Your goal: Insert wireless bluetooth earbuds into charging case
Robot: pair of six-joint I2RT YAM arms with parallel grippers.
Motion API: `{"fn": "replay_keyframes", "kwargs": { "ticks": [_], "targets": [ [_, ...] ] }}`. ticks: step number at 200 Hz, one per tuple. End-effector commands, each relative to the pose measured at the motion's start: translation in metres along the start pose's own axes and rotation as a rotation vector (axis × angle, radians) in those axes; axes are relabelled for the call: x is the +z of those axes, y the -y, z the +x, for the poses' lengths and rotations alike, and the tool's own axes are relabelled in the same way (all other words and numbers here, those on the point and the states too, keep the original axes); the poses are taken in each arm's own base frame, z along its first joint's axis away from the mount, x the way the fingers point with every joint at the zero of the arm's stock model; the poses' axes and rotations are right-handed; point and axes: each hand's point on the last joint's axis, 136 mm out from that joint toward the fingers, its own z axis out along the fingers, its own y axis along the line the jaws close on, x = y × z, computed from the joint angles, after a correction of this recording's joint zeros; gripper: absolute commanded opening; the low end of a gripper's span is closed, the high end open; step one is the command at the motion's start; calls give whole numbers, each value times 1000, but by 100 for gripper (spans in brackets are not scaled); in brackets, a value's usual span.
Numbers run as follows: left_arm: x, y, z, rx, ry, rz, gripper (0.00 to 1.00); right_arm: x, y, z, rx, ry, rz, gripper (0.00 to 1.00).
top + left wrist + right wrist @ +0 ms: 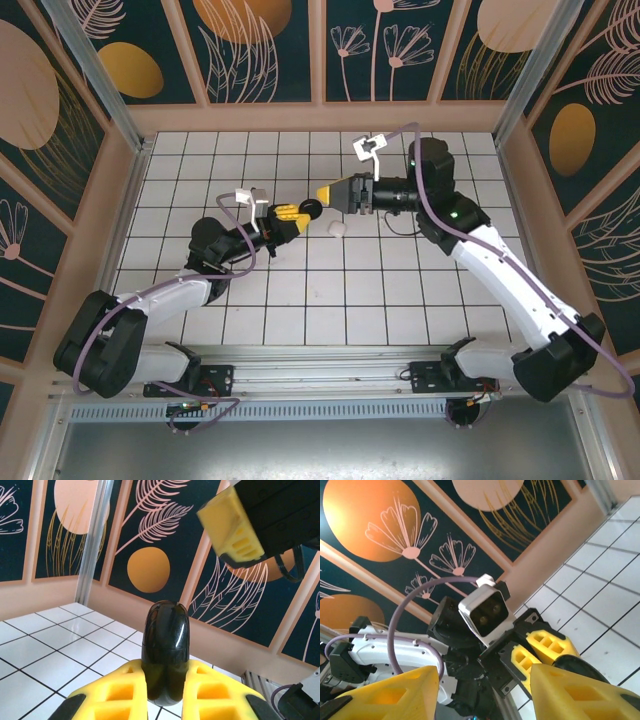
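We see the left gripper (297,211) pinching the glossy black charging case (165,650) over the middle of the tiled table (400,290), its rounded end poking past the yellow fingers (112,700), while the right gripper (330,192) hovers close, fingers spread, above a small white object (337,229).

Base of black case (165,650) visible between yellow fingers (220,682), white object (337,229) unidentifiable
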Motion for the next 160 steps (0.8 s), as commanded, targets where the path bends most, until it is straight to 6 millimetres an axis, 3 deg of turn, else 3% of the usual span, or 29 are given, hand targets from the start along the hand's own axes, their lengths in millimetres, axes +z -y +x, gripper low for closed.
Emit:
{"fn": "replay_keyframes", "kwargs": {
  "ticks": [1,37,78,160],
  "targets": [
    [1,5,-13,-11,35,17,0,-6,16,6,-32,25,65,53],
    [4,19,-25,-75,33,87,0,-10,37,16,-19,58,53,53],
    [2,31,-38,-146,47,122,0,-11,34,18,-40,97,10,58],
    [8,40,-46,-215,6,171,0,13,27,32,-16,36,-70,58]
  ]
}}
